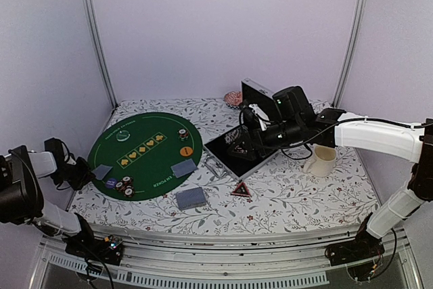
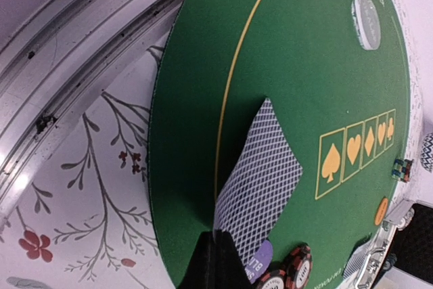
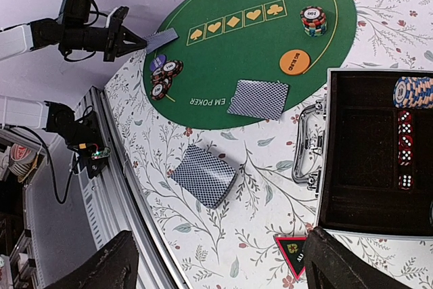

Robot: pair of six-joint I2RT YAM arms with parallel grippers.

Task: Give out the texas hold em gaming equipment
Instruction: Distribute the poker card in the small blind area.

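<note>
Playing cards (image 3: pixel 258 98) with grey-blue criss-cross backs lie face down. We see a small pile on the green mat (image 3: pixel 270 52) and a deck (image 3: pixel 203 175) on the table (image 3: pixel 264 167) beside it. One card (image 2: pixel 260 181) is pinched at the mat's edge by the left pincer (image 2: pixel 215 252). Striped chips (image 3: pixel 164 76) and an orange button (image 3: pixel 294 61) sit on the mat. The open case (image 3: pixel 358 181) holds a chip stack (image 3: pixel 414 91) and red dice (image 3: pixel 404 140). The right pincer (image 3: pixel 223 235) hangs spread and empty.
</note>
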